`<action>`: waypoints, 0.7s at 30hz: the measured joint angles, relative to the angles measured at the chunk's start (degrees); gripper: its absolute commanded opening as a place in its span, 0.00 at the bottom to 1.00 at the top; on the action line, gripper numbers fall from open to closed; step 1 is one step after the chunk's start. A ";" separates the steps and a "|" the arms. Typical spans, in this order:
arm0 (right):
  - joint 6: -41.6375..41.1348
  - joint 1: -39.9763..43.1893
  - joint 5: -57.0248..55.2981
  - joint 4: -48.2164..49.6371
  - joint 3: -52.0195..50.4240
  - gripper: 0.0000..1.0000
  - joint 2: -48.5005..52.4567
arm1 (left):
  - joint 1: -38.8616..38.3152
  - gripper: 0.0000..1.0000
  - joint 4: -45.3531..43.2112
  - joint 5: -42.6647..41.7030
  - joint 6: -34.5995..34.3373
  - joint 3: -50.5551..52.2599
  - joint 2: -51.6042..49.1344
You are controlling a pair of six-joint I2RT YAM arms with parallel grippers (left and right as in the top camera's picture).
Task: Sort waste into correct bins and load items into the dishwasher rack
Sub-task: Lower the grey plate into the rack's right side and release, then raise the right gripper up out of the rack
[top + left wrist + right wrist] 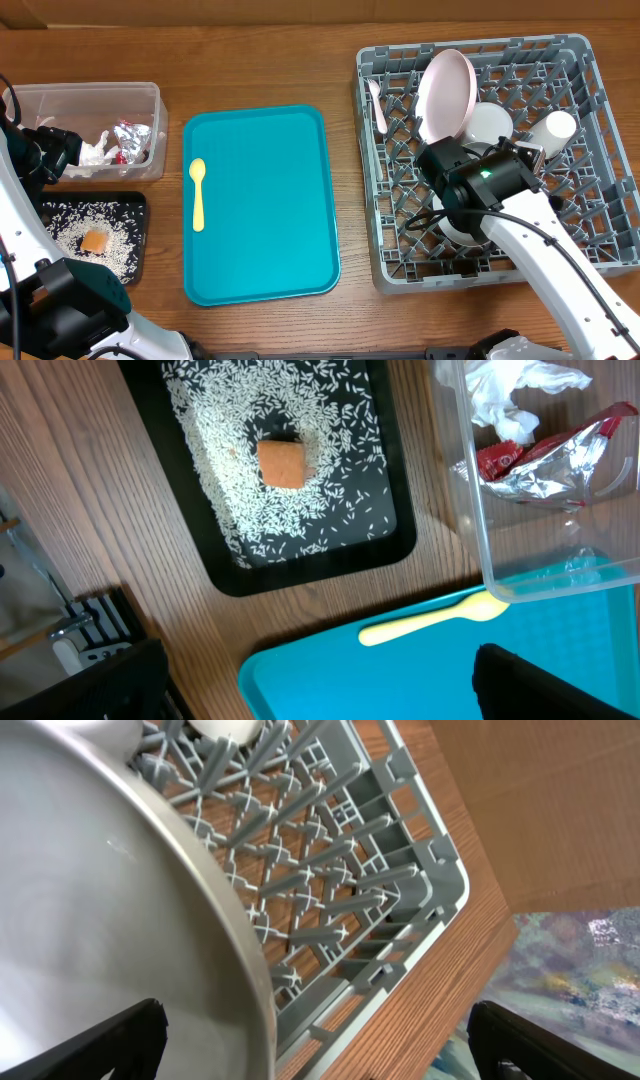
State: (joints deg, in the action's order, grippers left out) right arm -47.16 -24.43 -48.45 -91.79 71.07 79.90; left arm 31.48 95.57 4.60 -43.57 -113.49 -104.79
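Right claw (320,1055): its two fingers stand wide apart above the dishwasher rack (400,910). The rim of the grey-green plate (100,900) passes between them, and I see no finger pressing on it.
Left claw (320,685): also wide and holding nothing. It hangs over the left part of the desk (60,480), near a corner of the teal tray (400,680).
In the rack: pink plate (445,92) on its edge, white bowl (490,122), white cup (555,127) and pinkish spoon (378,105).
Waste: napkin (520,390) and foil wrappers (550,460) lie in the clear tub (465,510). Rice (330,490) and orange cube (282,463) lie in the black tray (310,568).
Not yet loaded: the yellow spoon (198,193), alone on the teal tray.
Stage, as I judge: the sorting looks complete and the loading is almost complete.
Risk, plate: I cannot tell whether the grey-green plate sits firmly between the pegs. If not, it may tip over or slide when nothing supports it.
Risk, retreat: a finger lifted at an angle could catch the plate rim and pull the plate out of its place.
Risk, neighbours: the right arm is close to the pink plate and the bowl, so a wide swing could knock them.
Risk, spoon: it is thin and lies flat. The claw may scrape the tray, or pinch only one end so that the spoon turns and drops.
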 measured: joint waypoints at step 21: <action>10.47 28.02 27.34 9.92 14.40 0.04 0.42 | 0.00 1.00 0.00 0.00 0.00 0.00 0.00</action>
State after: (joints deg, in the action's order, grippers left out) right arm -36.69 3.60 -21.10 -81.87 85.47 80.31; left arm 31.48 95.57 4.60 -43.57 -113.49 -104.79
